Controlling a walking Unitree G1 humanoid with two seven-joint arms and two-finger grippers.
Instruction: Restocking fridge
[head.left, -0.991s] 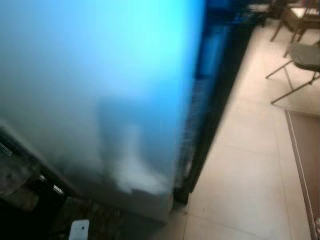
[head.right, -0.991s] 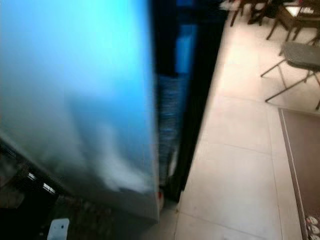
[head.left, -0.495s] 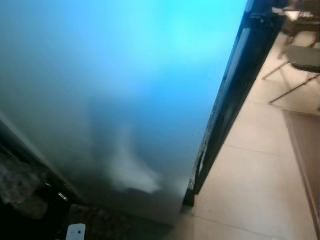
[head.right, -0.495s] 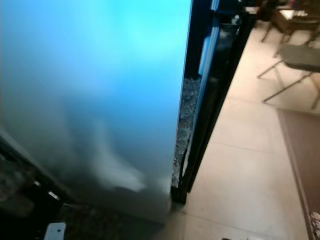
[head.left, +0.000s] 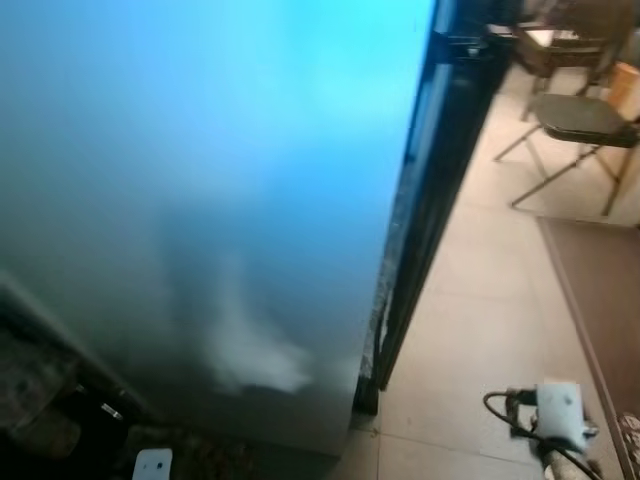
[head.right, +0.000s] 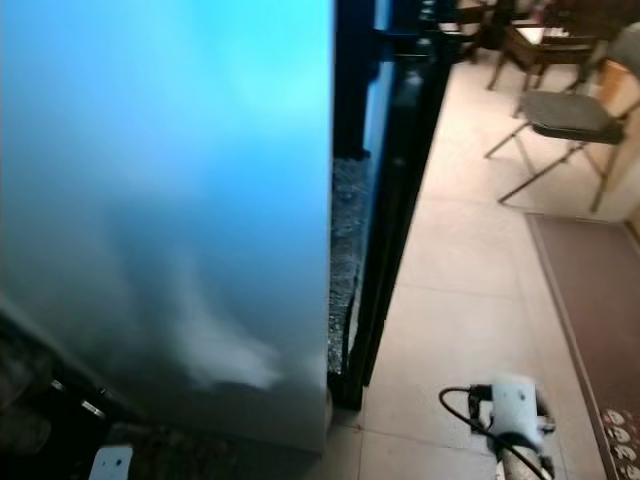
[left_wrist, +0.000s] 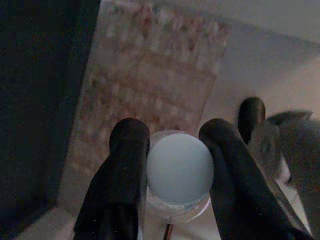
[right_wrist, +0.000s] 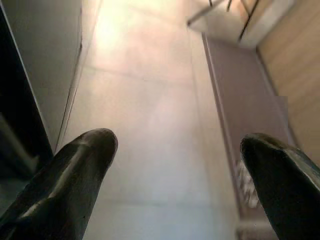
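Observation:
The fridge's tall pale panel (head.left: 200, 200), lit blue, stands very close in front of me. A black door edge (head.left: 440, 190) runs beside it with a narrow dark gap (head.right: 348, 230) between them. In the left wrist view my left gripper (left_wrist: 175, 134) is shut on a clear bottle (left_wrist: 179, 170) with a round pale blue-grey cap, one black finger on each side. My right wrist (head.left: 555, 415), white with a black cable, hangs low at the right over the floor. There my right gripper (right_wrist: 180, 150) is open, its fingers (right_wrist: 85, 155) wide apart with nothing between them.
Pale floor tiles (head.left: 470, 330) stretch to the right of the fridge. A brown rug (head.left: 600, 290) lies along the far right, and a folding chair (head.left: 580, 120) stands behind it with a table and chairs (head.right: 540, 40) beyond. A small white object (head.left: 152, 465) lies at the lower left.
The head view has swung, so the fridge panel and door edge shifted in the picture. My right wrist has come into view at the lower right.

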